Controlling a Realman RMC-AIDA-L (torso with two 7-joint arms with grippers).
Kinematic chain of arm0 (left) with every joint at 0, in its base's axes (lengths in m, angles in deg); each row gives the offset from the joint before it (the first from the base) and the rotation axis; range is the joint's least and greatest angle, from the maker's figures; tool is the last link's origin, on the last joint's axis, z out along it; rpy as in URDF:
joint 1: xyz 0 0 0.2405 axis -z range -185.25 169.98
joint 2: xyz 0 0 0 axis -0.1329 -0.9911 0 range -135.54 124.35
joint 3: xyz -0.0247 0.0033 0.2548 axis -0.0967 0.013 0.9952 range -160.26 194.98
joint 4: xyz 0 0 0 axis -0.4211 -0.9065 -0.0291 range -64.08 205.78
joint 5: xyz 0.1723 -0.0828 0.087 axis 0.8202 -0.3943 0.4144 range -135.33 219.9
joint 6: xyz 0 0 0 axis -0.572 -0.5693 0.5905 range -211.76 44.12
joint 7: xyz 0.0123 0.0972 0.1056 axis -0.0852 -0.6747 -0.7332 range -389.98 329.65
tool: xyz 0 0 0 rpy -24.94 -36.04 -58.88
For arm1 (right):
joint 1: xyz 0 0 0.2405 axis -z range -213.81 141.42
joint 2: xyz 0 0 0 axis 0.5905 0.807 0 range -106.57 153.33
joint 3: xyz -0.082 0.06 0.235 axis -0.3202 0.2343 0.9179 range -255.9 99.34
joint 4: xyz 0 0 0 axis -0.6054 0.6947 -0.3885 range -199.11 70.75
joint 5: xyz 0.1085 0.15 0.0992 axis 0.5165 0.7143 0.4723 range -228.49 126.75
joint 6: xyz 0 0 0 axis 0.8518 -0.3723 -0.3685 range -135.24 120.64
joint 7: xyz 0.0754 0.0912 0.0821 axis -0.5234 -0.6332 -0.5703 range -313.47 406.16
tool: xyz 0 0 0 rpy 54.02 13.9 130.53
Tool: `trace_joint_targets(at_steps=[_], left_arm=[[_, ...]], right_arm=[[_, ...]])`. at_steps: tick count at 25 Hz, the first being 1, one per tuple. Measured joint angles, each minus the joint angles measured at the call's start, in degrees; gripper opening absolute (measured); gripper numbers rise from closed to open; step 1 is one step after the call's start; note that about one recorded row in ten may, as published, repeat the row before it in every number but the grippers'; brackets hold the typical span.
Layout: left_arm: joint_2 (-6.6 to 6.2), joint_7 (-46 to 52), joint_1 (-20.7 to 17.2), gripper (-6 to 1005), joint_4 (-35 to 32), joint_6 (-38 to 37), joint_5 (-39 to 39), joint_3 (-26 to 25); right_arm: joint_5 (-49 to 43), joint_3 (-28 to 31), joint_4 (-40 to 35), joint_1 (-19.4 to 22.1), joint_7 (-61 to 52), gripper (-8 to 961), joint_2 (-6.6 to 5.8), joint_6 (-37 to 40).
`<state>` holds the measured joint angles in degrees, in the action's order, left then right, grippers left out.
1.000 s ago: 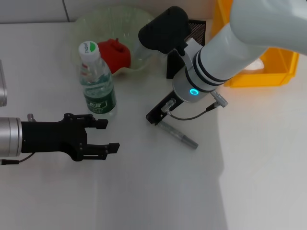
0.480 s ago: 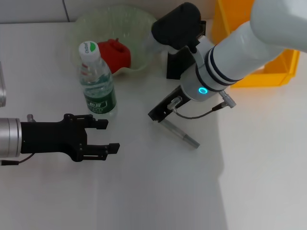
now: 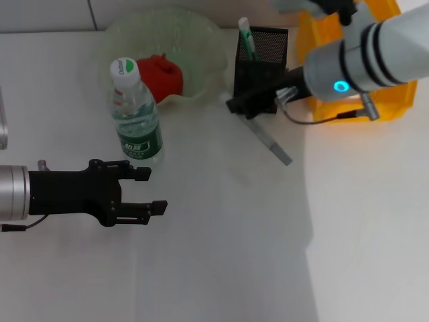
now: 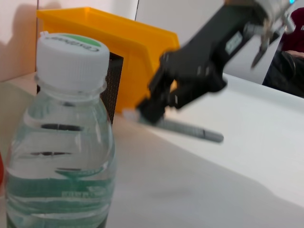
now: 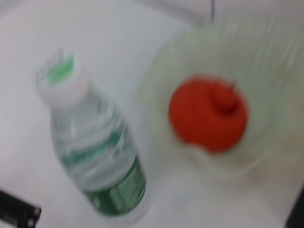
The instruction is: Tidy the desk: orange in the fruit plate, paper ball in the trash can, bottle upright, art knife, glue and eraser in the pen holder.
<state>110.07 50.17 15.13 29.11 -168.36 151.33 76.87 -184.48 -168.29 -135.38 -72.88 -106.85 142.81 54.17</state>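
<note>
Looking mostly done: clear plastic bottle [image 3: 135, 111] upright, right gripper [image 3: 249, 106] clamping grey art knife [image 3: 268, 141] beside black mesh pen holder [image 3: 262, 62]; left gripper [image 3: 149, 191] parked, fingers apart.

No readable text; only illegible print on the bottle [image 3: 137, 114] cap and label

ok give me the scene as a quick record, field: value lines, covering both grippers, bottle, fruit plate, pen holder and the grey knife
left gripper: open, low over the desk in front of the bottle, holding nothing
right gripper: shut on the art knife, in front of the pen holder
art knife: grey, held at one end, slanting down from the gripper
bottle: upright, cap on
fruit plate: clear green, holds a red-orange fruit
pen holder: black mesh, a green-and-white stick inside
yellow bin: behind the right arm
</note>
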Motion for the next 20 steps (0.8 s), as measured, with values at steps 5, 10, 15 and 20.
trace_joint_targets(at_steps=[5, 10, 15, 20], left_arm=[[0.00, 0.0, 0.0, 770, 0.0, -0.1, 0.0, 0.0], [0.06, 0.0, 0.2, 770, 0.0, -0.1, 0.0, 0.0], [0.20, 0.0, 0.5, 770, 0.0, -0.1, 0.0, 0.0], [0.44, 0.0, 0.6, 770, 0.0, 0.2, 0.0, 0.0]], right_arm=[[13.5, 9.8, -9.0, 8.9, 11.0, 104, 0.47, -0.9], [42.9, 18.8, 1.4, 11.7, 33.7, 103, -0.10, -1.7], [60.6, 27.7, 18.7, 8.7, 53.6, 102, -0.31, 2.3], [65.1, 35.9, 35.5, 2.1, 62.5, 101, -0.70, 3.9]])
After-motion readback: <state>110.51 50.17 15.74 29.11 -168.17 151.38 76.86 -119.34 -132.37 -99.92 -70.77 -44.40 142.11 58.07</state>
